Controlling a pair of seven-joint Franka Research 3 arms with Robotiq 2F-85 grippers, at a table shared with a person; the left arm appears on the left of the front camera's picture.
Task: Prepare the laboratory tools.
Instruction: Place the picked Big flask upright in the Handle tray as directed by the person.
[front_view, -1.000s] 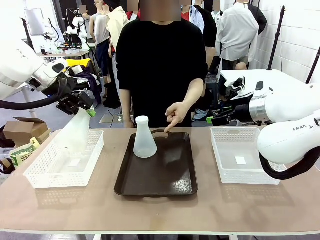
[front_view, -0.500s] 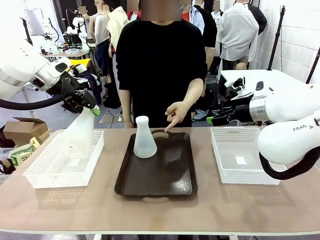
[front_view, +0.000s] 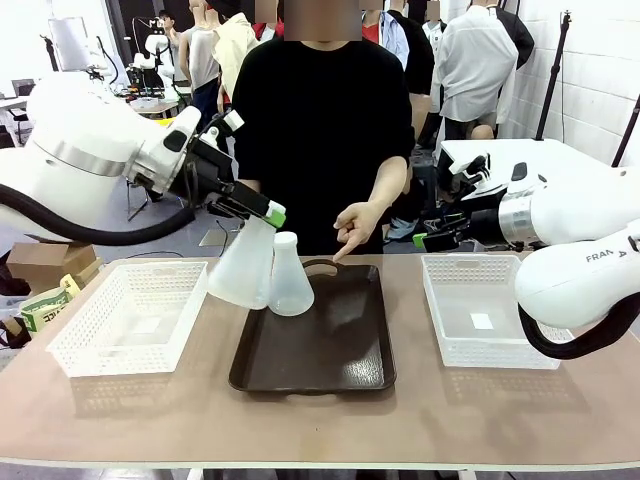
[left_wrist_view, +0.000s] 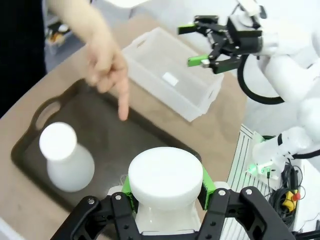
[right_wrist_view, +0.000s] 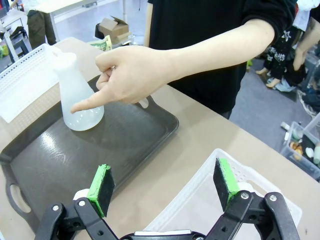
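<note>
Front view: the left gripper (front_view: 262, 212), its fingers clamped on the neck of a translucent milky-white conical flask (front_view: 243, 268), holds it tilted above the left edge of the dark brown handled tray (front_view: 330, 350). A second matching flask (front_view: 289, 278) stands upright on the tray, just beside it; keep the two apart while lowering. The person's hand (front_view: 355, 228) points at the tray.

Left wrist view: aim for bare tray under the pointing finger, and level the base before releasing.

Right wrist view: the right gripper (right_wrist_view: 162, 188) has its fingers spread wide, holding nothing, above the white mesh basket (right_wrist_view: 200, 200).
</note>
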